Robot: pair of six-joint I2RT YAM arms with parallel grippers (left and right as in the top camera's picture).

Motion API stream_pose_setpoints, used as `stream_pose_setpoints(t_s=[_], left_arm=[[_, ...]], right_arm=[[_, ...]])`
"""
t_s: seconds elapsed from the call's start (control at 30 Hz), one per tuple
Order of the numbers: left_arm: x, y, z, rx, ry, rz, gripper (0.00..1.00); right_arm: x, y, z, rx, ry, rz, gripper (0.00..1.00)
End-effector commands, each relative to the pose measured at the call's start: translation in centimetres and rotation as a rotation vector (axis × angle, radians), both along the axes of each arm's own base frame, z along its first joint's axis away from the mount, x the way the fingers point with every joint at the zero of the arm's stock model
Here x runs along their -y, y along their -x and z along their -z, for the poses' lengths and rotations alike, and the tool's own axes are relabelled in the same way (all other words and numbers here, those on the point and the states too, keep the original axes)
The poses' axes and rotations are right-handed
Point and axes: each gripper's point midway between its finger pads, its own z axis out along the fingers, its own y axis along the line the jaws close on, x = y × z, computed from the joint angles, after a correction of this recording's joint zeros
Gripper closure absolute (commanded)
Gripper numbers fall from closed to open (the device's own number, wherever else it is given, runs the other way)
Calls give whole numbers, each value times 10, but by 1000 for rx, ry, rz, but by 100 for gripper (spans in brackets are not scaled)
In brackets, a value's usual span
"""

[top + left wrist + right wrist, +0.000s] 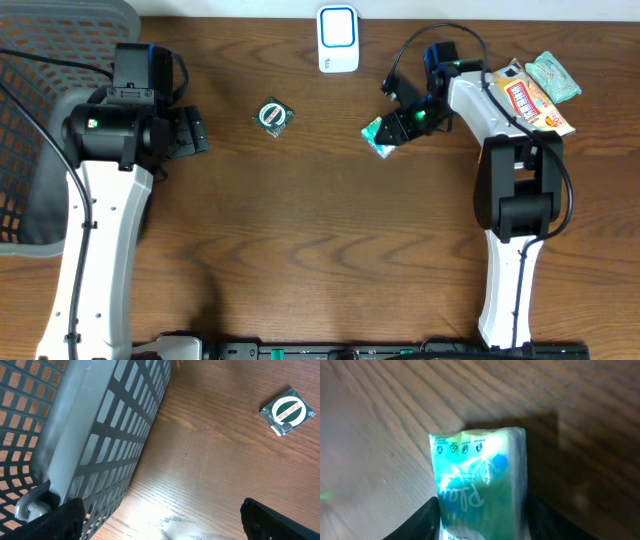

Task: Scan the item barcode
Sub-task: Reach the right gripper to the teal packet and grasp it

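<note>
1. Table (300, 260), dark wood grain. I run both arms over it from their bases at the near edge.

2. Basket (30, 120), grey plastic lattice, at the far left. The left wrist view shows its wall close beside the left arm.

3. Left gripper (192, 135), idle near the basket, jaws standing wide apart with nothing between them. I judge it has no part in this step.

4. Right gripper (395, 125), reaching left from the pile of snack packets (535, 95) at the far right. Its jaws are clamped on the green packet (381, 137); the right wrist view shows that packet (480, 495) seated between the two dark fingers (427, 520), its free end sticking out ahead of them.

5. Scanner (338, 38), white with a blue panel, upright at the far edge, up and to the left of the held packet and apart from it.

6. Green packet, orientation: long axis runs along the gripper's reach, free end pointing left and toward me in the overhead view. The printed face shows to the wrist camera; I cannot tell where the barcode lies.

7. Small round-labelled item (272, 115), loose on the table between the arms, untouched.

Step in hand, as I judge it: item picked, being carried to the scanner. Next move calls for turning the wrist so the barcode face meets the blue panel.
</note>
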Motion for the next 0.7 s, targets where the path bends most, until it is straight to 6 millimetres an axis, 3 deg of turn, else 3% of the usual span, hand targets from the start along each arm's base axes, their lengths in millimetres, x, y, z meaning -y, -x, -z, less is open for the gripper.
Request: stream_pose_setpoints(t_s=[0.0, 0.07, 0.17, 0.2, 0.33, 0.5, 0.67], left_arm=[[-5, 1, -6, 16, -12, -18, 2], [-5, 1, -6, 16, -12, -18, 2], [-5, 1, -6, 16, -12, -18, 2], [-5, 1, -6, 16, -12, -18, 2], [-5, 1, -6, 16, -12, -18, 2], [-5, 1, -6, 16, -12, -18, 2], [-5, 1, -6, 16, -12, -18, 2]], right_arm=[[-7, 5, -4, -8, -38, -27, 53], [-6, 9, -4, -25, -35, -26, 60], [-6, 12, -4, -41, -34, -26, 90], [-6, 14, -4, -49, -37, -25, 96], [-24, 24, -21, -103, -178, -25, 99], [-48, 22, -83, -122, -553, -7, 99], [-41, 14, -162, -131, -981, 23, 99]])
